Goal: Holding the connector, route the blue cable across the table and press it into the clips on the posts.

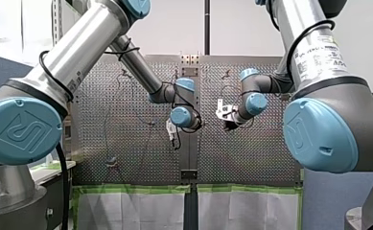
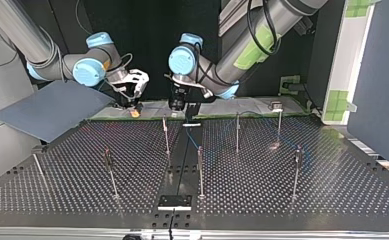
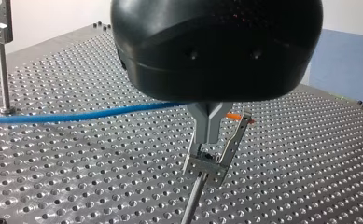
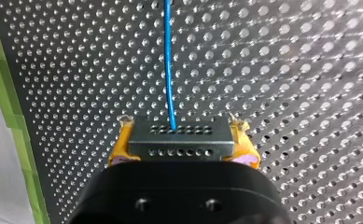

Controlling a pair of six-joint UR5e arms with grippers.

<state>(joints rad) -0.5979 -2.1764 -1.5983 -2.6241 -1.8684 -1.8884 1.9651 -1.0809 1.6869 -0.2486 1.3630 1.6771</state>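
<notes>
Where close, connector in right claw.

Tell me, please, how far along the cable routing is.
Done: my right gripper is clamped on the connector. In hand: the blue cable runs over the table to my left gripper, which hangs just over a clip on a post. Left: no clip visibly holds the cable; it passes another post near its base.

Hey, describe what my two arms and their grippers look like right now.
The left arm and right arm are silver tubes with grey joints, light-blue caps and black cables; the right bears a white label. Left gripper: rounded black housing. Right gripper: black body, yellow pads.
</notes>
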